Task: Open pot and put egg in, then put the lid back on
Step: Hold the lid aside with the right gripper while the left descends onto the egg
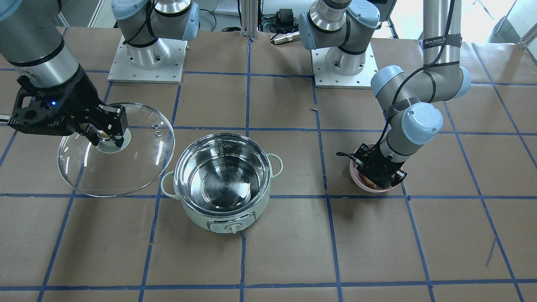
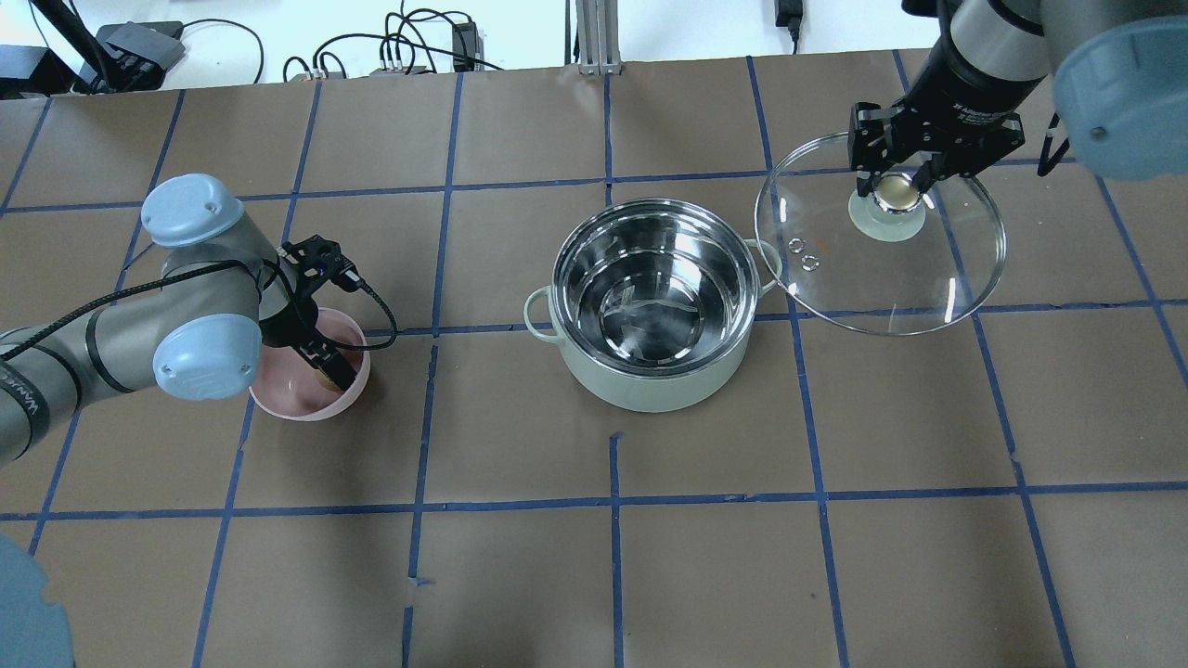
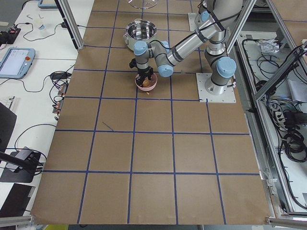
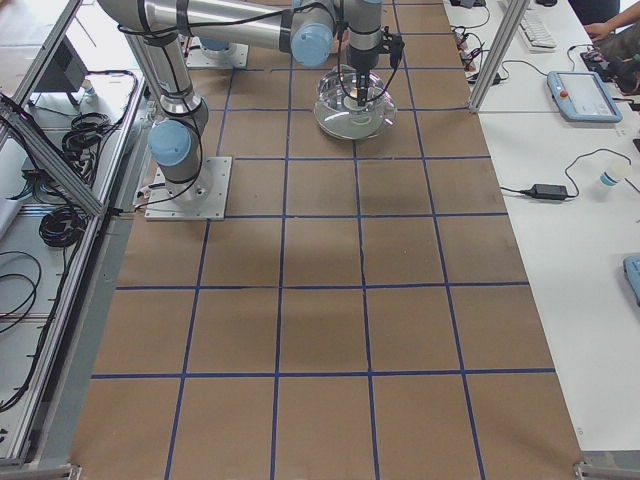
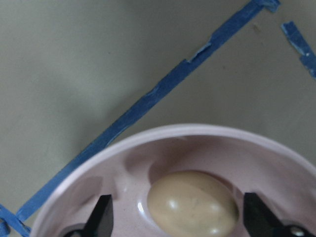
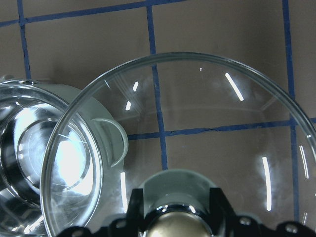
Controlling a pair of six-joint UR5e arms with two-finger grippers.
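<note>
Egg (image 5: pixel 191 203) first: it lies on its side in the pink bowl (image 5: pixel 187 129). Right over it hangs the left gripper (image 5: pixel 180 212) with its jaws spread wide, one finger past each end of the egg and not touching it. So the egg's long way runs from finger to finger. Next comes the pot (image 2: pixel 650 385), open and well apart from the bowl. Far right, the right gripper (image 2: pixel 896 181) pinches the knob (image 2: pixel 889 192) of the lid (image 2: pixel 891 278), just beside the pot.
</note>
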